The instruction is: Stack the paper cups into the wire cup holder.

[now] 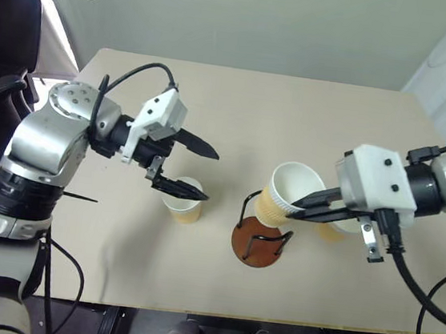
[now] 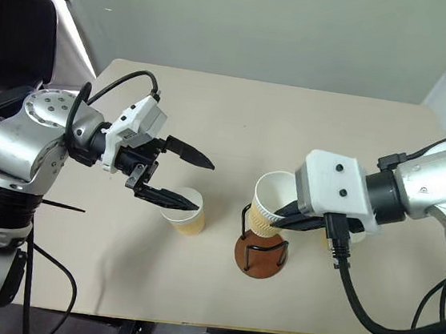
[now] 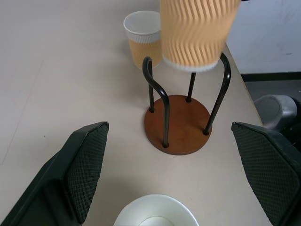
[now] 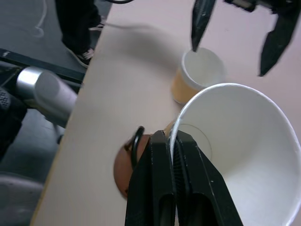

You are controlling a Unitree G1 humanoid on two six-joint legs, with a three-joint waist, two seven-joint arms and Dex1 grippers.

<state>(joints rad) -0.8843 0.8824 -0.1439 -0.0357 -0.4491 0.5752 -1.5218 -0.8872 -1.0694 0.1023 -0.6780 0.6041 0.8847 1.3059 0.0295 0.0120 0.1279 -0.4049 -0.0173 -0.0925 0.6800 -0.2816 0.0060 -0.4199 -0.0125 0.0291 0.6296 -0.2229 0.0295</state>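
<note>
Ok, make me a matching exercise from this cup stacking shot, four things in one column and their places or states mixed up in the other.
Things:
1. right gripper
2. left gripper
3. wire cup holder
4. third cup

States:
A. empty, on the table
B. open above an upright cup
C. shut on the rim of a tilted cup
D. standing upright on the table, beyond the holder

Pairs: 1-C, 2-B, 3-A, 4-D

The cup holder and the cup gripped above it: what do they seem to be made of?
Cup holder: its round base looks like reddish-brown wood or a wood-look finish, smooth and matte; the loops look like thin black-coated wire. Held cup: paper, with a tan rippled sleeve, plain white inside and a rolled rim.
</note>
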